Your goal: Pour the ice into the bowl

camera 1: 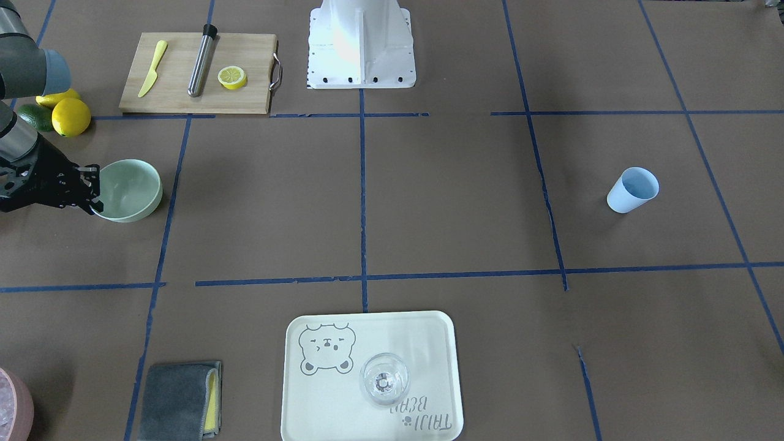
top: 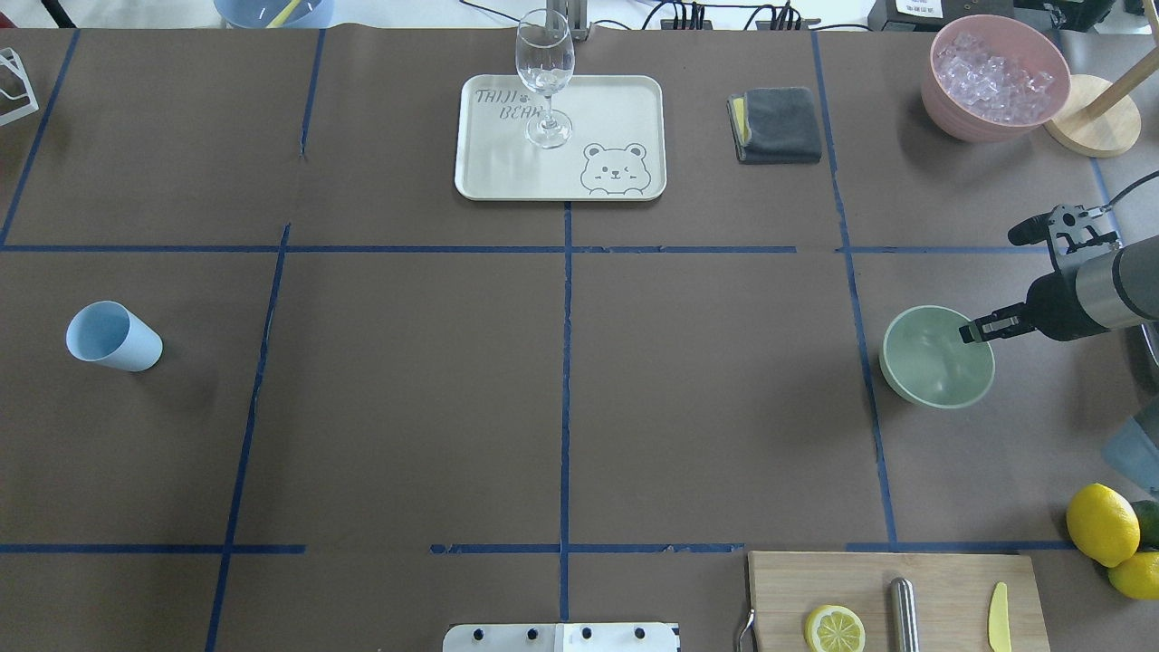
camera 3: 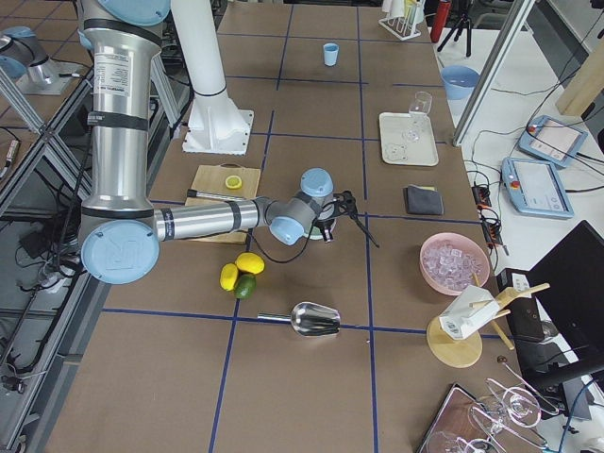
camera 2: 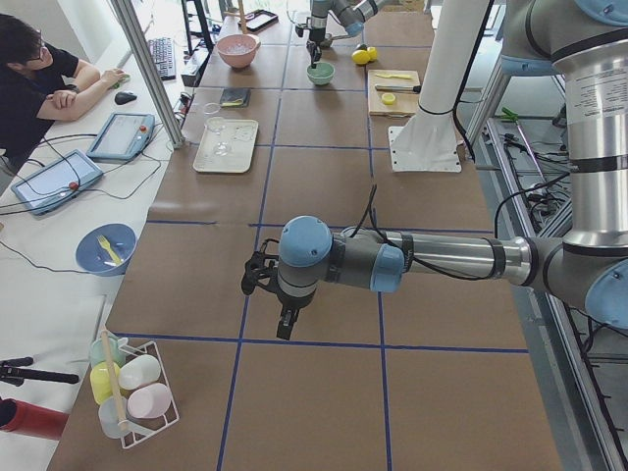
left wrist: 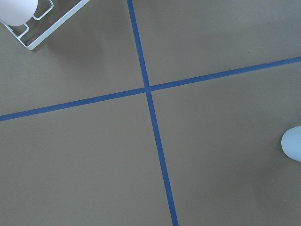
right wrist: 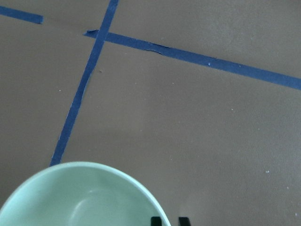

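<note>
Mint-green plastic sits between your right fingers (top: 991,326). They are drawn close together across the rim of the bowl (top: 913,373), one tip inside it and one outside, so I judge that they pinch the bowl by its rim. The bowl stands upright on the desk (top: 561,389).

Your step, as I read it, is to ready the bowl for the pour. A rim pinch on light plastic gives little hold, so keep your wrist level and move slowly, or the bowl may tilt or slip free. Leave the bowl's mouth clear on the side away from the fingers, since the ice has to come in there.

I cannot pick out the loose clear cubes with any certainty: the bowl's inside looks faintly mottled, too unclear to call. The only plain ice fills the pink container (top: 946,107), well apart from the bowl. The blue cup (top: 113,337) stands far across the desk from the bowl. Your left fingers (camera 2: 285,329) hang far from the bowl too, and I cannot tell whether they are parted.
</note>
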Controlling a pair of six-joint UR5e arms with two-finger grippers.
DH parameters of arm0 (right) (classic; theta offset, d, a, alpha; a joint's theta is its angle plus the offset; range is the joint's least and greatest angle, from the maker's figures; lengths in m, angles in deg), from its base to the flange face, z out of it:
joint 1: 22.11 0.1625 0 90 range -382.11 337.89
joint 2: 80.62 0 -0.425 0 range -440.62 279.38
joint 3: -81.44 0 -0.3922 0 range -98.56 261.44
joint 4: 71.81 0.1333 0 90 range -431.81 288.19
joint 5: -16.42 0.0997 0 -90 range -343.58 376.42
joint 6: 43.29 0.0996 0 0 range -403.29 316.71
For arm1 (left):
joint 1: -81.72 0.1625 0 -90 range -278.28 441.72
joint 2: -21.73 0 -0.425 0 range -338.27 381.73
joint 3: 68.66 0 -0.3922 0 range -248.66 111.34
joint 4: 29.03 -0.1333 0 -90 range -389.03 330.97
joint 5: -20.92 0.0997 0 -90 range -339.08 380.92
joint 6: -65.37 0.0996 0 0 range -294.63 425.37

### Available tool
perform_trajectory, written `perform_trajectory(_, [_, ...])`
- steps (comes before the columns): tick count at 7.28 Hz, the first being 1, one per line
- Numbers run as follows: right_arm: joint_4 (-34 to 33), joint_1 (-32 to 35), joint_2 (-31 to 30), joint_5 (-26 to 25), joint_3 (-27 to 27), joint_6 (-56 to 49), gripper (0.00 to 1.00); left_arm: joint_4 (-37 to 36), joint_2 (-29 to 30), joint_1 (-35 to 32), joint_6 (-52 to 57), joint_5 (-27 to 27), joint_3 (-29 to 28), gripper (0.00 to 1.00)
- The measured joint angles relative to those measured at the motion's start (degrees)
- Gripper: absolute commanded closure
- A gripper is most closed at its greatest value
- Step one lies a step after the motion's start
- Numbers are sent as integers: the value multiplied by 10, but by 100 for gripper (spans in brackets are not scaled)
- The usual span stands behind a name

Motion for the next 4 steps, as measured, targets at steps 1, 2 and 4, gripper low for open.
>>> perform_trajectory(1, [0,-1,3,-2,5,36,100,0,0,0,0,0,0,0])
perform_trajectory(2, [0,-2,17,-4,12,67,100,0,0,1,0,-1,0,0])
perform_trajectory(4, [-7,-19,92,-5,18,152,100,0,0,1,0,-1,0,0])
